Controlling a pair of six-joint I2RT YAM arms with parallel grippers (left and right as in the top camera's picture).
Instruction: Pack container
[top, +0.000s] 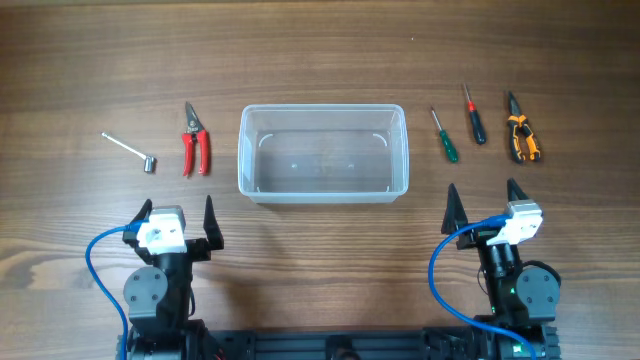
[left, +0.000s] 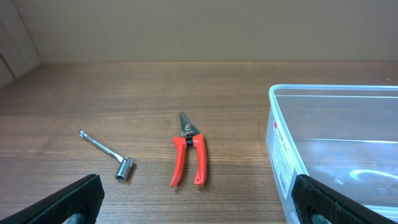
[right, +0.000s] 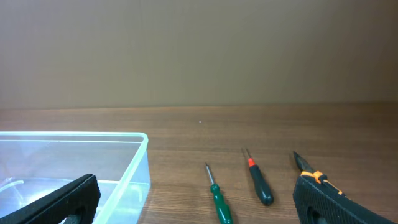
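Note:
The clear plastic container (top: 322, 108) stands empty at the table's middle. Left of it lie red-handled pruners (top: 195, 140) and a small metal socket wrench (top: 130, 150). To its right are a green screwdriver (top: 444, 137), a black screwdriver (top: 473, 117) and orange-and-black pliers (top: 522, 135). My left gripper (top: 177, 208) is open, nothing in it, near the front edge below the pruners (left: 188, 155). My right gripper (top: 482, 190) is open too, short of the screwdrivers. The right wrist view shows the green screwdriver (right: 219, 198) lying ahead between the fingers.
The container's wall (left: 283, 149) fills the right of the left wrist view, close to the right finger (left: 329, 199). Its corner (right: 140, 155) sits left in the right wrist view. Bare wood lies between each gripper and its tools.

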